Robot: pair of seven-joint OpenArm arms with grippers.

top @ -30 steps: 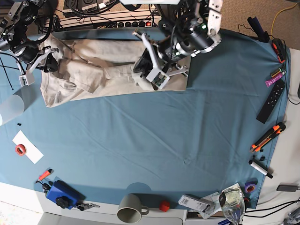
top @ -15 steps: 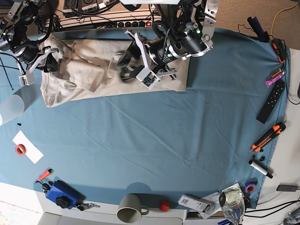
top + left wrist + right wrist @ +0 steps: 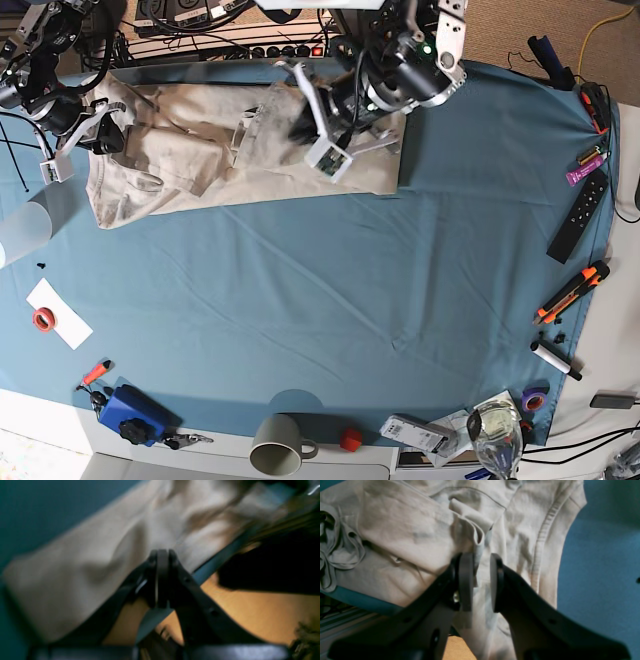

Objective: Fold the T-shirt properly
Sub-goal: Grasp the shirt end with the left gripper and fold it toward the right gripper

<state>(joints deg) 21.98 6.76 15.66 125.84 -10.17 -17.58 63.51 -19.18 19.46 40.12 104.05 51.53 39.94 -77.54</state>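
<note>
At the table's far edge, our right gripper (image 3: pixel 100 135) hangs above the T-shirt (image 3: pixel 190 160) at its left end, fingers (image 3: pixel 466 580) part open over the beige cloth. The shirt lies rumpled along the blue table cloth (image 3: pixel 330 300). Farther right, our left gripper (image 3: pixel 162 580) hangs above the shirt's middle, fingers pressed together on nothing. We judge a clean fold needs both hems gripped and drawn taut before laying over. Near the front edge, a mug (image 3: pixel 278 445) stands apparently empty; what the wine glass (image 3: pixel 497 432) holds we cannot tell.
</note>
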